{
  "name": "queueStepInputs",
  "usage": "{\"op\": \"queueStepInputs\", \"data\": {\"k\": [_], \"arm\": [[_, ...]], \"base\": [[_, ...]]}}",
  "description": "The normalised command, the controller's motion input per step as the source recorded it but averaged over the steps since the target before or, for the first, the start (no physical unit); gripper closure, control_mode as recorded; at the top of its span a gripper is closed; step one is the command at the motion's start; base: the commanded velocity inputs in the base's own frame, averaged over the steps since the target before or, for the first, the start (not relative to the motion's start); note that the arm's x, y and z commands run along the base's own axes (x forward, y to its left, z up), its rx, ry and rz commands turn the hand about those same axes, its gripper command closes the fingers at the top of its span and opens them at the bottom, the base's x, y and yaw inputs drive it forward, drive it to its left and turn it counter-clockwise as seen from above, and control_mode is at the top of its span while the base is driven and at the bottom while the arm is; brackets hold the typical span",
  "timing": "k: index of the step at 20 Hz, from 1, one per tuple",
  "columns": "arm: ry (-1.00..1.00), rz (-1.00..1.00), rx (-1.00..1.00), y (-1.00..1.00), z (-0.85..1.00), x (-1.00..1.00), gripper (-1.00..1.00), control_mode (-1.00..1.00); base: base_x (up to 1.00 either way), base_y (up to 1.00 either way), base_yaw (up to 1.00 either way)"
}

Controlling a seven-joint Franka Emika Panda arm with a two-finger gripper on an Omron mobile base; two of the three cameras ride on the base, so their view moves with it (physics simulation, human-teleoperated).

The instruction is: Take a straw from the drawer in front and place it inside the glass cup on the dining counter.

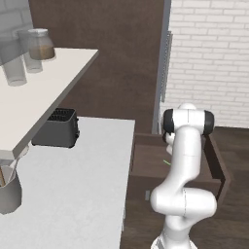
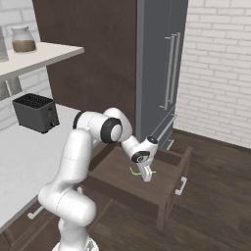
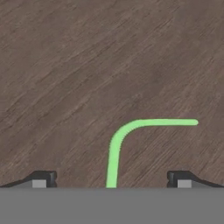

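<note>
Straw (image 3: 131,131): one, green, bent.
Drawer (image 2: 162,193): one, pulled out.
Toaster (image 1: 56,128): one, black.
Jar (image 1: 40,44) with brown contents: one.
Clear glasses (image 1: 14,70): two, beside jar.
Grey cup (image 1: 9,192) with utensils: one.
Tall grey fridge (image 2: 159,63): one.

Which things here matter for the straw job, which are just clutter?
Job: straw, lying on the floor of the open drawer; gripper open over it.
Clutter: toaster, jar, tall glasses, fridge, utensil pot.
</note>
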Motion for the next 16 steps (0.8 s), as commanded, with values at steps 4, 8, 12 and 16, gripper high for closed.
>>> {"op": "queueStepInputs", "data": {"k": [4, 8, 12, 16], "arm": [[0.0, 0.0, 0.0, 0.0, -0.37, 0.03, -1.0, -1.0], [0.0, 0.0, 0.0, 0.05, -0.43, 0.0, -1.0, -1.0], [0.0, 0.0, 0.0, 0.06, -0.42, 0.0, -1.0, -1.0], [0.0, 0.0, -0.02, 0.11, -0.48, 0.0, -1.0, -1.0]], "base": [[0.0, 0.0, 0.0], [0.0, 0.0, 0.0], [0.0, 0.0, 0.0], [0.0, 0.0, 0.0]]}}
